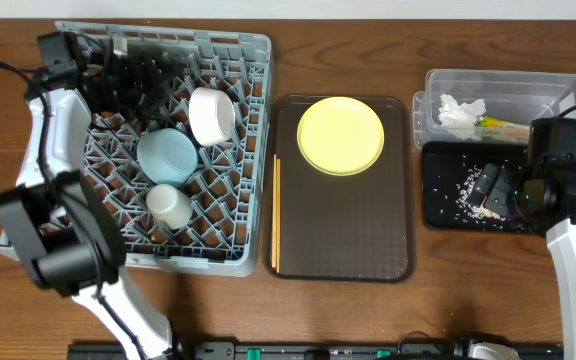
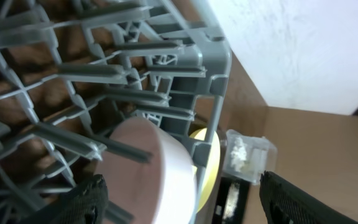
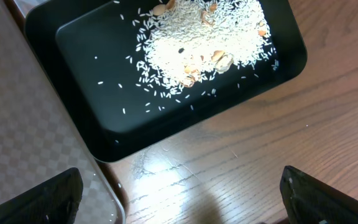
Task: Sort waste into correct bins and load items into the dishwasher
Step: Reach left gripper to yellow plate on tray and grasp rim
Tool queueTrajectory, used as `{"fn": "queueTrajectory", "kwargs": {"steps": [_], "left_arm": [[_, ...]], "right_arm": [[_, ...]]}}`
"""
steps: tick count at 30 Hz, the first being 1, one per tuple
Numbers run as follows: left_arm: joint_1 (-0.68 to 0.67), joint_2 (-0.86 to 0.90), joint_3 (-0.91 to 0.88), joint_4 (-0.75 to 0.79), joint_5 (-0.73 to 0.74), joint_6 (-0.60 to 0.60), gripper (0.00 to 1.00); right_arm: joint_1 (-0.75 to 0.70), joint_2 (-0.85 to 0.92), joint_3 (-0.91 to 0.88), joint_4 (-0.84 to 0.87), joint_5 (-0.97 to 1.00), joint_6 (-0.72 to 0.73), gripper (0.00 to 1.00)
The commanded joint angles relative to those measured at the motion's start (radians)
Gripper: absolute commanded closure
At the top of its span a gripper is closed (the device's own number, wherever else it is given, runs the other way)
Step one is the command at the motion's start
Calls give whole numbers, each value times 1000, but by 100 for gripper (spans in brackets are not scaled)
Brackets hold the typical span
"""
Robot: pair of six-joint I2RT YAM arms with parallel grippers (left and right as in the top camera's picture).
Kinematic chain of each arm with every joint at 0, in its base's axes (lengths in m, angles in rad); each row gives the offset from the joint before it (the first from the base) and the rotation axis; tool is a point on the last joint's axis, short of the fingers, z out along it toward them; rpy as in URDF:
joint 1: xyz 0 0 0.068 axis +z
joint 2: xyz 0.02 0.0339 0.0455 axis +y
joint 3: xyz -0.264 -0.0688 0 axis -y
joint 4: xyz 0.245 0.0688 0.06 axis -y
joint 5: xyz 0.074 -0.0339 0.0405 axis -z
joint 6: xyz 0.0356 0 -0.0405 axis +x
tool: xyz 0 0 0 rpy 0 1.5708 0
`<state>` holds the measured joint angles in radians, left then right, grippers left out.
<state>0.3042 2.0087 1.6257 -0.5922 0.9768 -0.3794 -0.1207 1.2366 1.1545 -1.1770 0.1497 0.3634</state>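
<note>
Grey dish rack (image 1: 260,120) is sitting at far left, holding the cream-white bowl (image 1: 211,113), light-blue bowl (image 1: 166,155) and small cream cup (image 1: 169,203). The left gripper (image 1: 128,72) is hanging over its far pegs (image 2: 110,71), fingers spread wide and gripping nothing. Risk: on lifting out, a finger is liable to catch a peg or tip the cream-white bowl, which the left wrist and overhead views are showing propped on edge between pegs. Middle: chopsticks (image 1: 276,215) and yellow plate (image 1: 340,135) are lying flat on the brown serving tray (image 1: 368,240), not yet loaded. Both are offering little to pinch, so slipping seems likely. The chopsticks are showing only overhead. Right: clear tub (image 1: 558,85) is holding tissue (image 1: 460,110) and snack wrapper (image 1: 503,125). The right gripper (image 1: 496,190), fingers apart and empty, is hovering above the black tray (image 1: 443,215), partly hiding the rice crumbs (image 3: 204,43) overhead; the right wrist view is showing them heaped. Clipping the tray wall would risk scattering them.
</note>
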Motion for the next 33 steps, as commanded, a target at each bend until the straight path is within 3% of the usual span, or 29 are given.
{"fn": "queueTrajectory", "kwargs": {"steps": [1,3,6,15,23,33], "left_arm": [[-72,-169,0,-62,-160,156,21],[-135,-220,0,-107,-281,212,21],[-319,-283,0,-169,-547,256,12],[-728,-216,0,-133,-805,256,11],[-945,-39,0,-18,-839,315,11],[-1028,179,0,48,-840,350,14]], "right_arm": [[-7,-4,4,3,0,-5,1],[-7,-4,4,7,0,-5,1],[-7,-4,4,19,-1,-5,1],[-7,-4,4,17,-1,-5,1],[-7,-4,4,14,0,-5,1],[-7,-4,4,12,-1,-5,1]]}}
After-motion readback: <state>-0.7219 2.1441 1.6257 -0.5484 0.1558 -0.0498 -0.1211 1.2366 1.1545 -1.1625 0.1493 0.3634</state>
